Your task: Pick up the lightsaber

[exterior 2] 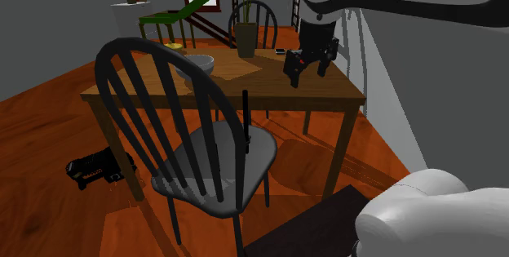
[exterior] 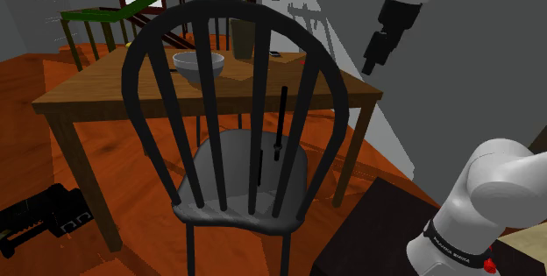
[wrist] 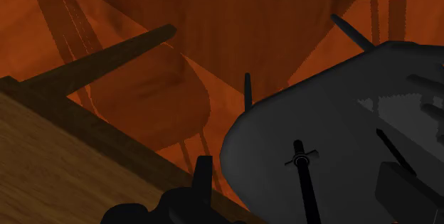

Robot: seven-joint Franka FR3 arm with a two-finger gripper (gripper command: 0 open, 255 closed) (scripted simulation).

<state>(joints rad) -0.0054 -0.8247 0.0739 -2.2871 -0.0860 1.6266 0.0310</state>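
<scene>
Gripper (exterior: 375, 55) open, empty. Lightsaber (exterior: 279, 125) upright on chair (exterior: 228, 178), 8 o'clock of it in the shoulder view — a nudge could topple it.

arm (exterior: 486, 197) comes up off to one side of the table (exterior: 96, 95), loops high overhead and brings the wrist down over the table corner closest to it. gripper (exterior: 375, 59) hangs above that table corner, clear of the tabletop, tilted off vertical with tips pointing down. fingers (exterior 2: 291, 69) are spread apart, clasping nothing.
</scene>
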